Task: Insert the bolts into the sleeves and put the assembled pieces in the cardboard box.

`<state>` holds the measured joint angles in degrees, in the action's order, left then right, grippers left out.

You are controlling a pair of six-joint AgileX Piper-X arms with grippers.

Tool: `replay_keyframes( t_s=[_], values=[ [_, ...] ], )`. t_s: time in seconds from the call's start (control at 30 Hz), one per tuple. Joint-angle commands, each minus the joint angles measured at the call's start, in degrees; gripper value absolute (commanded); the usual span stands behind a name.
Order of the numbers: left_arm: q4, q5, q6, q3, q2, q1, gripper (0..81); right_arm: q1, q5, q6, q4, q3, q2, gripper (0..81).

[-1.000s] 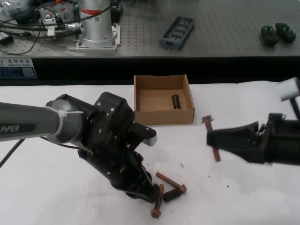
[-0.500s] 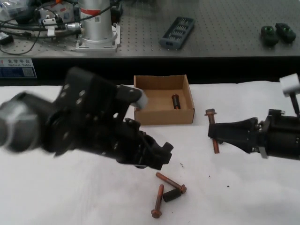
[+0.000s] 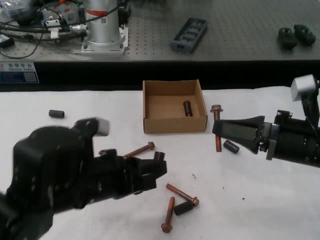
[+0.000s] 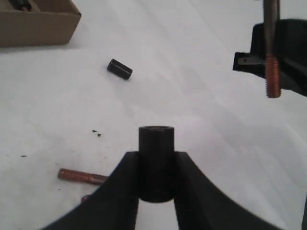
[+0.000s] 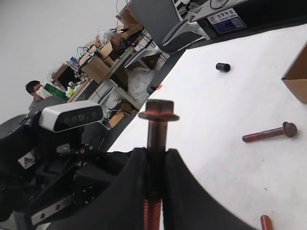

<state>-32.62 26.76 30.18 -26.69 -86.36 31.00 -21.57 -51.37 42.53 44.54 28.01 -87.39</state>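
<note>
My left gripper (image 4: 157, 158) is shut on a black sleeve (image 4: 156, 163), held off the white cloth with its open bore facing up; the sleeve (image 3: 159, 157) sits at the fingertips in the high view. My right gripper (image 5: 154, 152) is shut on a copper bolt (image 5: 156, 139), head up and threaded end down. That bolt (image 3: 217, 127) hangs just right of the cardboard box (image 3: 150, 122). The two grippers face each other, well apart. One assembled piece (image 3: 187, 107) lies inside the box.
Loose on the cloth are three copper bolts (image 3: 139, 149) (image 3: 181, 194) (image 3: 168, 215) and black sleeves (image 3: 183, 208) (image 3: 231, 146) (image 3: 56, 114). A perforated metal bench with equipment runs behind the box.
My left gripper rose from the bolts at the front with a sleeve and now points right. The right gripper carried its bolt left, closer to the box.
</note>
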Motion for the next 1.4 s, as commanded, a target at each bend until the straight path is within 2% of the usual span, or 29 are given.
replay_keyframes(
  t_s=[0.0, 0.23, 0.37, 0.5, 0.63, 0.9, 1.1, 1.2, 1.37],
  values=[
    [-8.4, -2.3, 3.9, 2.7, 0.7, 1.1, 9.4, 0.1, -0.6, 3.2, 3.9, 0.1, -1.2, 2.9],
    [-11.1, -2.9, 4.3, 4.7, 0.7, 7.4, 9.4, -3.4, -1.2, 9.0, 12.0, 0.1, -6.8, 2.9],
    [-10.8, -2.9, 4.3, 4.7, 0.7, 9.6, 9.4, -6.1, -2.0, 9.8, 13.3, 0.1, -8.3, 2.9],
    [-10.8, -1.9, 3.9, 5.0, 0.7, 9.8, 9.4, -6.6, -2.0, 9.9, 13.3, 0.1, -8.3, 2.9],
    [-10.8, 3.0, 1.0, 5.2, 0.7, 9.8, 9.4, -6.6, -3.7, 9.9, 13.3, 0.1, -8.3, 2.9],
    [-8.1, 5.1, -1.0, 5.3, 0.7, 9.8, 9.4, -6.6, -5.1, 10.2, 13.3, 0.1, -8.3, 2.9],
    [-8.1, 3.3, -1.0, 5.3, 0.7, 9.8, 9.4, -6.6, -5.1, 10.2, 13.3, 0.1, -8.3, 2.9],
    [-8.1, 2.5, -1.3, 5.3, 0.7, 9.7, 9.4, -6.6, -5.9, 5.9, 13.3, 0.1, -8.3, 2.9],
    [-8.1, 1.6, -9.7, 5.3, 0.7, 9.7, 9.4, -6.6, -11.2, -1.2, 13.3, 0.1, -8.3, 2.9]
  ],
)
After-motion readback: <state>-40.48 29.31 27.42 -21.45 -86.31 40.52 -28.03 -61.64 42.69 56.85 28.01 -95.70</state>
